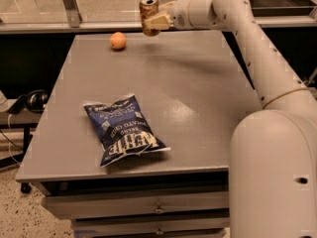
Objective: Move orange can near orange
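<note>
Grey surface (198, 98) in a dark room, blue chip bag (124, 130) lying flat near the front, orange (118, 40) near the far edge, gripper (151, 24) up by the far edge, jaws clamped on the orange can (147, 8), can standing straight up, silver top on top, near the orange, to its right

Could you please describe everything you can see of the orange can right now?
The orange can is a small orange-gold metal drink can with a silver top, upright. The gripper, at the far edge of the table, is shut on its lower half. It is held well clear of the surface. The orange lies apart from it, to its left in the view.
</note>
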Robot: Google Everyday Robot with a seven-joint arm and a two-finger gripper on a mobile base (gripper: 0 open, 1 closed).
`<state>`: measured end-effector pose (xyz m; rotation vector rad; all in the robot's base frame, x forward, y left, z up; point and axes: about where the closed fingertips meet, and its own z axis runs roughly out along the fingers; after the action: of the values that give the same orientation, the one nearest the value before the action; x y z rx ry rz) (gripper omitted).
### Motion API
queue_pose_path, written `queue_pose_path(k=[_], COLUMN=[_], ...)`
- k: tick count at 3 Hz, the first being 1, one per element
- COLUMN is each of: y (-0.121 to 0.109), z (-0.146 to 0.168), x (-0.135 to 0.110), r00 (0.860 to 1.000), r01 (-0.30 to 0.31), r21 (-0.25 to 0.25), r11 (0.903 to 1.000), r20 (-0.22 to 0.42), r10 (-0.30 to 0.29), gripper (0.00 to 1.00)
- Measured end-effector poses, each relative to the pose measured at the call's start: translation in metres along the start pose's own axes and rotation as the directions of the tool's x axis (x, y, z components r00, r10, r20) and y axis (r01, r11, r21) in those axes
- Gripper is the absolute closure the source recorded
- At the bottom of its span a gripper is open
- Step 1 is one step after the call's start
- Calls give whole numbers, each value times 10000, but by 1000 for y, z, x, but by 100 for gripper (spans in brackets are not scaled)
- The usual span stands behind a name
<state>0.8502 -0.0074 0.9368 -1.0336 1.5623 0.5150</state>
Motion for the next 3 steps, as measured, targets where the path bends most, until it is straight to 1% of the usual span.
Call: queue_pose_path(k=[1, 2, 3], y=[8, 14, 16], z=[20, 33, 40], x=[8, 14, 20], r00=[9998, 9995, 9989], r01=[-19, -81, -169], r21=[-331, -566, -625], r11=[9995, 9984, 9979], r20=[-188, -326, -454], r10=[12, 63, 141], gripper=[100, 100, 82])
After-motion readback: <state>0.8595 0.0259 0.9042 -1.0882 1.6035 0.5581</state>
